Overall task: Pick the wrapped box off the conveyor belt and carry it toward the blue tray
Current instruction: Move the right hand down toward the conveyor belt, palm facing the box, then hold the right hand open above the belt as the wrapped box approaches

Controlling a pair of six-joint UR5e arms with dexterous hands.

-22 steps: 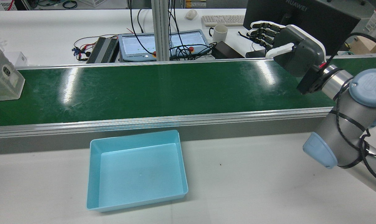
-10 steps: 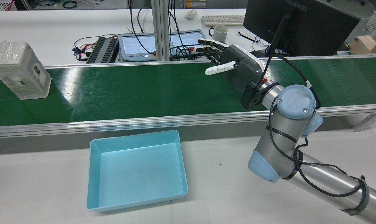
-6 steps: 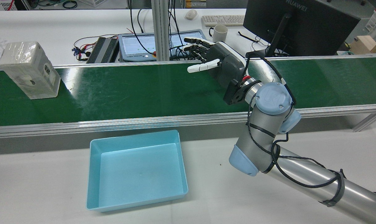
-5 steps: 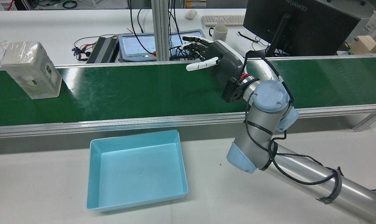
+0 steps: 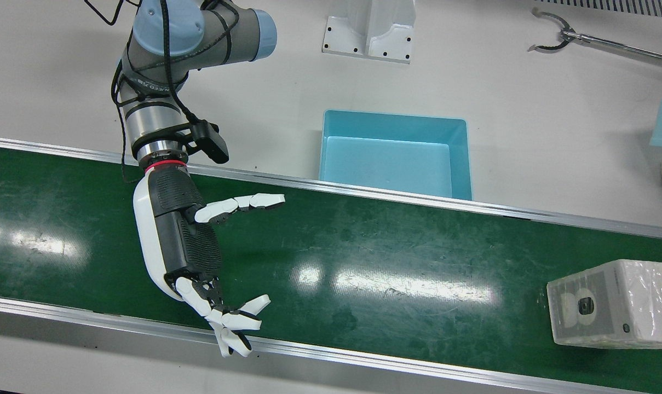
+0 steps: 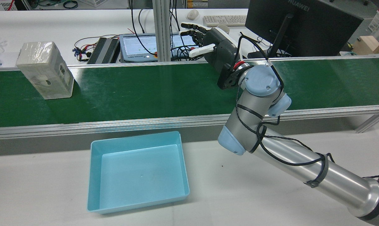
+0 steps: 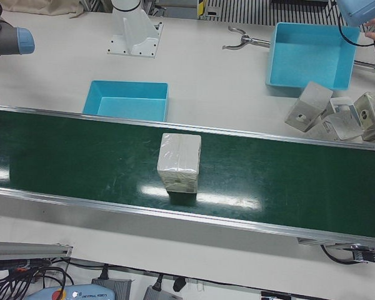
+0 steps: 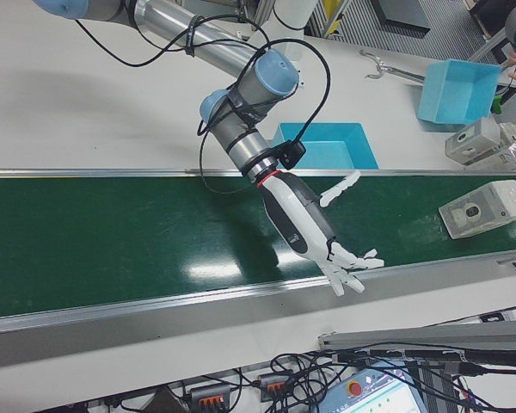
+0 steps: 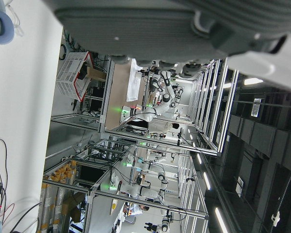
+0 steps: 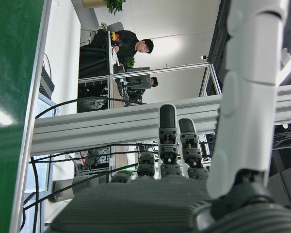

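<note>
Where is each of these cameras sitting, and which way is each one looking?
Front view: overhead, looking down; right robot hand above the belt.
Rear view: high behind the robot, facing forward; right arm.
Left-front view: operators' side; wrapped box, blue tray.
Right-front view: operators' side; right arm.
Left hand view: sideways; palm edge, background racks.
Right hand view: sideways; fingers.
Front and rear views share the box and tray.

A robotics laboratory. A green conveyor belt runs across a white desk beneath the robot's hand; beyond the hand stand a monitor, keyboard, loose cables and aluminium framing.
</note>
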